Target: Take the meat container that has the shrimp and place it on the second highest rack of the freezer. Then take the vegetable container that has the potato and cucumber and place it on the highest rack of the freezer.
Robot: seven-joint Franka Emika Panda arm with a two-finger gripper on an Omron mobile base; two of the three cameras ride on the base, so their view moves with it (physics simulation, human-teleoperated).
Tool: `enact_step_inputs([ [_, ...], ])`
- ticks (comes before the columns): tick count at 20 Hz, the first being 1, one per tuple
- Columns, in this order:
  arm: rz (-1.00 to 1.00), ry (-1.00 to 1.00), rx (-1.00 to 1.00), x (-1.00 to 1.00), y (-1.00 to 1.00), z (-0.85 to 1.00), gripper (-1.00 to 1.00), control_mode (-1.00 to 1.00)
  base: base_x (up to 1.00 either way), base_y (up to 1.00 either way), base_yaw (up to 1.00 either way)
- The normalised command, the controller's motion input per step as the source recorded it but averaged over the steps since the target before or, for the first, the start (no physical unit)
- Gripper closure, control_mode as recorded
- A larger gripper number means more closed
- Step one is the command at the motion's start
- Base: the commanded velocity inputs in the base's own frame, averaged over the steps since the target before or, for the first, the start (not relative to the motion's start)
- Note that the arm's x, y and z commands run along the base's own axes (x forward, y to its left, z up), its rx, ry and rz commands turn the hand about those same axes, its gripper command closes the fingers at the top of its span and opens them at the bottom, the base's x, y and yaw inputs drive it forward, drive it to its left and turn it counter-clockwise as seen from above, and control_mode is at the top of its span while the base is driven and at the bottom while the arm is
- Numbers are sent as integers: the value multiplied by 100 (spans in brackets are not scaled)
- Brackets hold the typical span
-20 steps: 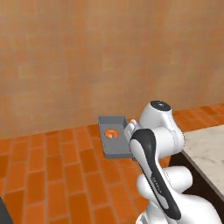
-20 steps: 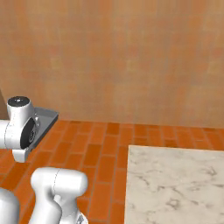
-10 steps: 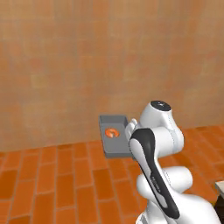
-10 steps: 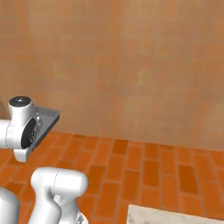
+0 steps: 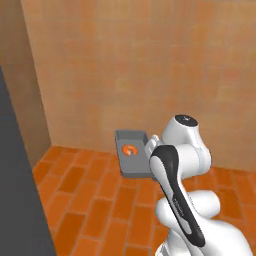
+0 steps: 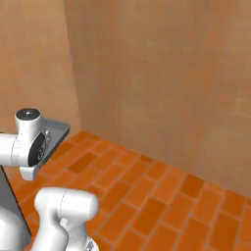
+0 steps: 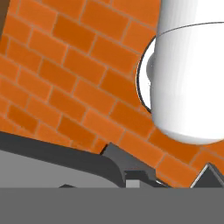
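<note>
A grey meat container (image 5: 131, 161) hangs level above the brick floor, and the small orange shrimp (image 5: 130, 149) lies in its middle. My gripper (image 5: 149, 152) is shut on the container's right rim, partly hidden behind my own arm. In the right base view, a corner of the container (image 6: 58, 132) juts out past the wrist. Its grey rim (image 7: 65, 164) crosses the bottom of the hand view, with orange bricks underneath. I cannot tell whether the dark panel on the left belongs to the freezer.
A tall dark grey panel (image 5: 20, 190) stands close along the left edge. Tan walls meet in a corner (image 5: 30, 75) ahead on the left. Orange brick floor (image 6: 162, 196) stretches ahead and to the right.
The whole picture has shifted as the base moved. The marble counter has slid out of view, and the wall corner and dark panel have come in. The container stays in the grip.
</note>
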Motion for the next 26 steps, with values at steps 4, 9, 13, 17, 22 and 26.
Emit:
enact_step_inputs([
  [4, 0, 0, 0, 0, 0, 0, 100, 100, -97, -29, 66],
  [9, 0, 0, 0, 0, 0, 0, 100, 100, -93, -10, 68],
  [13, 0, 0, 0, 0, 0, 0, 100, 100, -100, -5, 61],
  [17, 0, 0, 0, 0, 0, 0, 100, 100, -100, -21, 66],
  [22, 0, 0, 0, 0, 0, 0, 100, 100, -67, -58, 73],
  [26, 0, 0, 0, 0, 0, 0, 100, 100, -34, -73, 71],
])
